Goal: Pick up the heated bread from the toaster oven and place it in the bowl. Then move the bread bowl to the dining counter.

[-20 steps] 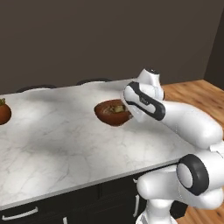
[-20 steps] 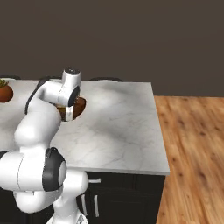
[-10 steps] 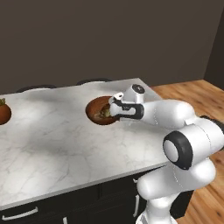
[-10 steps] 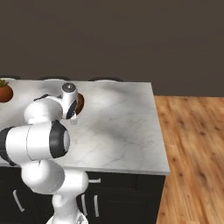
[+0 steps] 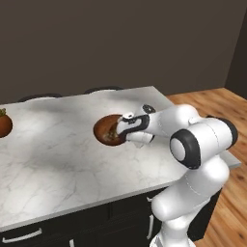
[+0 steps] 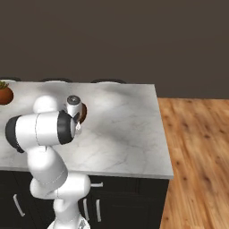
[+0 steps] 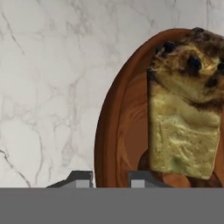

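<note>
The claw point(image 5: 121, 134) is pinched narrow on the near rim of the bowl point(image 5: 107, 129), one finger point(image 7: 78, 178) outside the wall and the other inside, as the hand view shows. The bowl sits on the bench point(image 5: 58, 159), about mid-width and well in from every edge. The bread point(image 7: 186, 105) lies inside the bowl, beyond the fingertips and to one side of them in the hand view, its long axis running away from the claw, crust end farthest.

Judging by this, the bread step is done and the bowl is at the dining bench; what remains turns on setting the rim free without tipping it.

From the right base camera the arm's own links cover most of the bowl point(image 6: 83, 112), leaving a sliver of rim. Whether the bowl rests flat or is lifted slightly cannot be told. A reddish pot point(image 5: 4, 124) with green top stands at the far left edge, well apart.
</note>
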You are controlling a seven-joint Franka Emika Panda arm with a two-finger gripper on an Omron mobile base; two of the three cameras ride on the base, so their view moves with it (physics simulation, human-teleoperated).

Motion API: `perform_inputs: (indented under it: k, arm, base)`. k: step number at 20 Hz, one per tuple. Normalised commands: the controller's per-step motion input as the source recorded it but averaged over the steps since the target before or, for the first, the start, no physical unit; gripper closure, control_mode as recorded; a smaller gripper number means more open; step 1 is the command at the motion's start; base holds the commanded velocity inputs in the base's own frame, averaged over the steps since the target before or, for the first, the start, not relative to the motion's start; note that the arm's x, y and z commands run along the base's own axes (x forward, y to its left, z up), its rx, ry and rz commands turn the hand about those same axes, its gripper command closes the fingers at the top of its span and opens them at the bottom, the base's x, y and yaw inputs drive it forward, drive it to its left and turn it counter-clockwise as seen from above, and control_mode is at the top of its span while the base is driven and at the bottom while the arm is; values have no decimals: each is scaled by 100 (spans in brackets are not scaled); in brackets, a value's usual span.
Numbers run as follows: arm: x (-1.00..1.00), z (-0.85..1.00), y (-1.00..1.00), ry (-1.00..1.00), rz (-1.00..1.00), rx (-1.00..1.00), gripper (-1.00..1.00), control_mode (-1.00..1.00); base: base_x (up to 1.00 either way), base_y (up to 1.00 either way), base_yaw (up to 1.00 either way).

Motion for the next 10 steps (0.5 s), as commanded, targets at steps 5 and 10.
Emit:
perform_inputs:
  k: [5, 10]
  arm:
    - [11, -26, 0, 14, 5, -4, 100, -100]
    - [11, 0, 3, 5, 0, -1, 100, -100]
  base:
    - [0, 0, 0]
    - [0, 0, 0]
